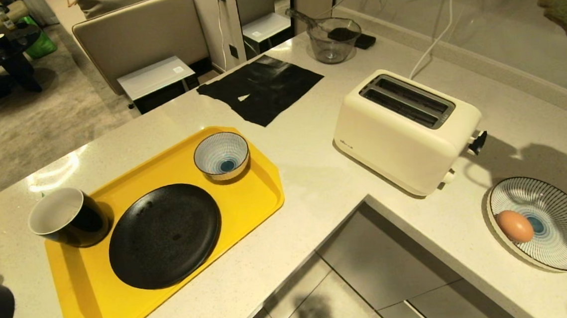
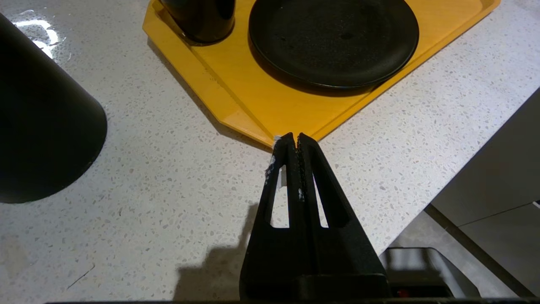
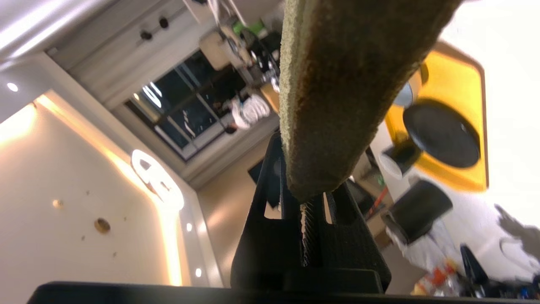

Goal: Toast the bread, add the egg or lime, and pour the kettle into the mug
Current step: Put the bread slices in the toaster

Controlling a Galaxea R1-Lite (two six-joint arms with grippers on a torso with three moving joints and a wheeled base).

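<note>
White counter (image 1: 314, 177) below; right end effector (image 3: 310, 185) clamps bread (image 3: 337, 84), cropped; left end effector (image 2: 294, 141) clenched.

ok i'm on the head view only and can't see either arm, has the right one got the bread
Observer: Yes. In the right wrist view the right fingers are shut on the bread, gripping it by one edge.
Operator: and the left, holding anything
Observer: No. The left fingers are shut and empty, above the counter just off a corner of the yellow tray.
</note>
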